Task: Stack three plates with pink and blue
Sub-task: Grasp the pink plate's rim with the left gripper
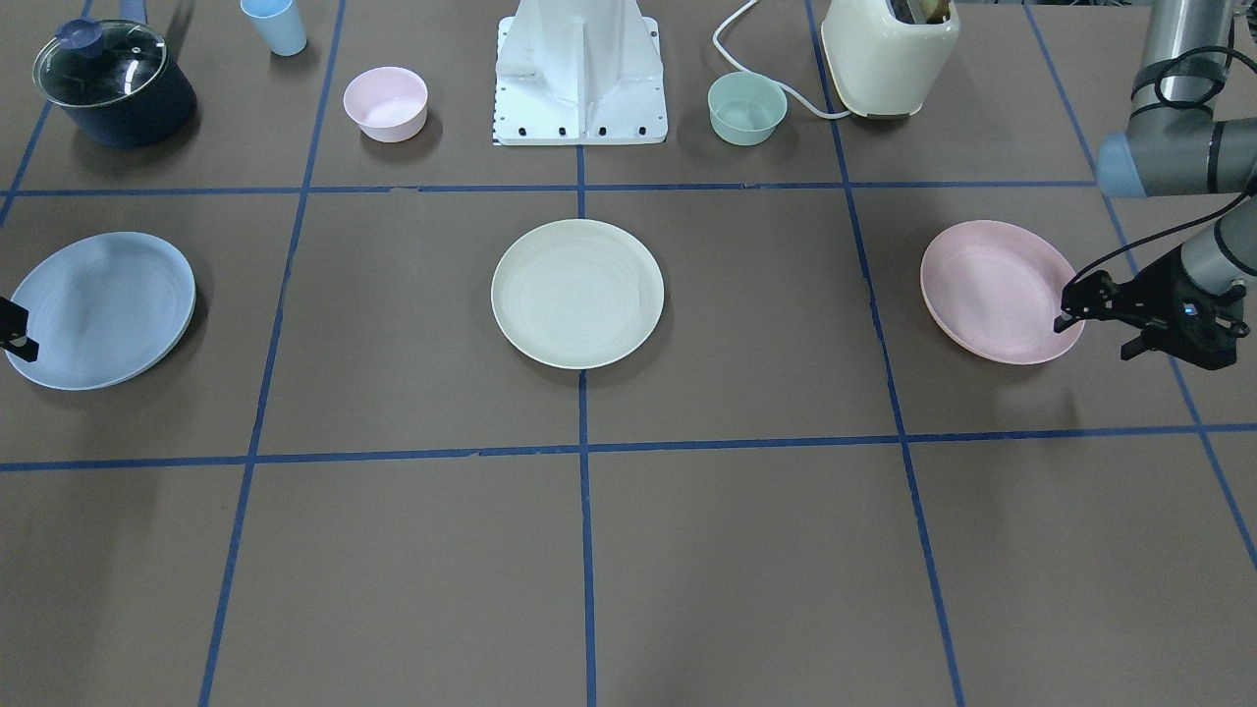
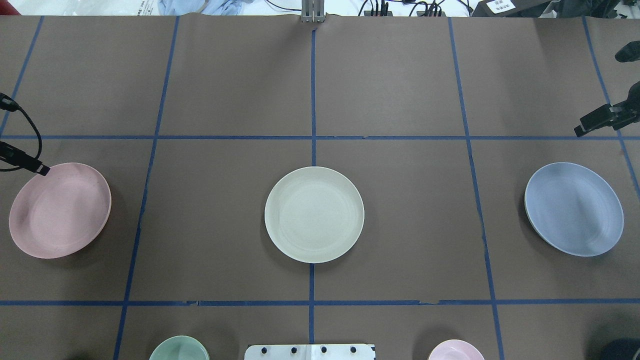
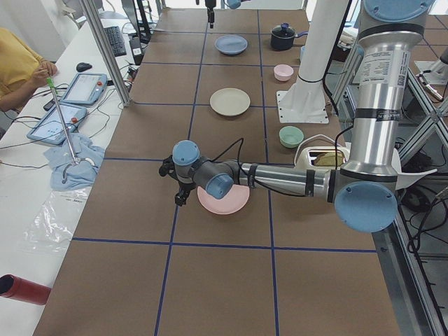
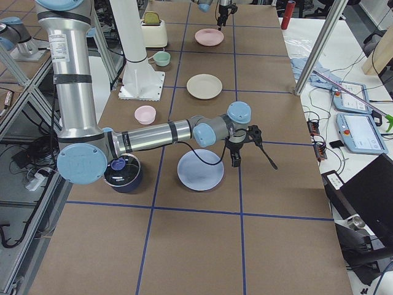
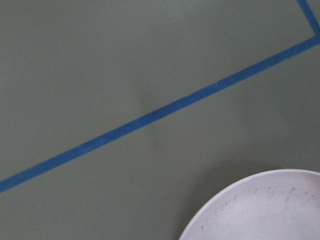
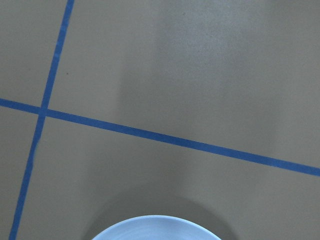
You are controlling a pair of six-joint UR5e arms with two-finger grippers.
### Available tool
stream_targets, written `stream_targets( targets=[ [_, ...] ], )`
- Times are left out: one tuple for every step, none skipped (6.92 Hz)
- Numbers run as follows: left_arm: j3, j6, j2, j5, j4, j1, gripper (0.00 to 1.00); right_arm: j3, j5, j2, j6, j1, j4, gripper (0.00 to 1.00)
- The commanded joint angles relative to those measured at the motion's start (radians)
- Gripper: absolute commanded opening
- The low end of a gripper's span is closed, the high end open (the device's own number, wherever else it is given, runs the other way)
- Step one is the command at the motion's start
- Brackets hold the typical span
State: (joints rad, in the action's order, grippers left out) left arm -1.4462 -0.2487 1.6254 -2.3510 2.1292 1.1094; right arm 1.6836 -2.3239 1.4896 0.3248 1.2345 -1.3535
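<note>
Three plates lie in a row on the brown table. The cream-white plate (image 2: 314, 214) is in the middle, the pale pink plate (image 2: 60, 210) on my left and the light blue plate (image 2: 574, 209) on my right. My left gripper (image 2: 22, 136) is open and empty; one fingertip (image 1: 1064, 319) is at the pink plate's (image 1: 997, 290) outer rim. My right gripper (image 2: 597, 95) is open and empty, beyond the blue plate's (image 1: 98, 309) far edge and apart from it. The wrist views show only the pink rim (image 5: 260, 210) and the blue rim (image 6: 155, 227).
Along the robot's side stand a dark pot with a glass lid (image 1: 113, 83), a small blue cup (image 1: 275, 25), a small pink bowl (image 1: 385, 103), the robot base (image 1: 581, 74), a mint-green bowl (image 1: 746, 108) and a cream toaster (image 1: 889, 54).
</note>
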Motion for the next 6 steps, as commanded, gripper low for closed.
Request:
stream_targets(
  targets=[
    [0.021,-0.015,-0.001,-0.002,-0.006,-0.045,0.63,-0.021,-0.006,0.001,0.0,-0.001,0.034,1.0],
    [0.035,-0.045,0.001,-0.007,0.0,-0.049,0.02,-0.018,-0.006,0.001,0.0,-0.001,0.036,1.0],
    [0.035,-0.059,0.001,-0.01,-0.005,-0.049,0.0,-0.013,-0.006,0.0,0.0,-0.001,0.036,1.0],
    [0.014,-0.06,0.002,-0.024,-0.011,-0.049,0.0,-0.018,-0.006,-0.006,0.0,-0.001,0.036,1.0],
    [-0.023,-0.06,0.001,-0.128,-0.017,-0.048,0.0,-0.018,-0.006,-0.009,0.0,-0.001,0.036,1.0],
    [-0.096,-0.081,0.001,-0.23,-0.026,-0.037,0.0,-0.013,-0.015,-0.012,0.0,-0.001,0.036,1.0]
  ],
)
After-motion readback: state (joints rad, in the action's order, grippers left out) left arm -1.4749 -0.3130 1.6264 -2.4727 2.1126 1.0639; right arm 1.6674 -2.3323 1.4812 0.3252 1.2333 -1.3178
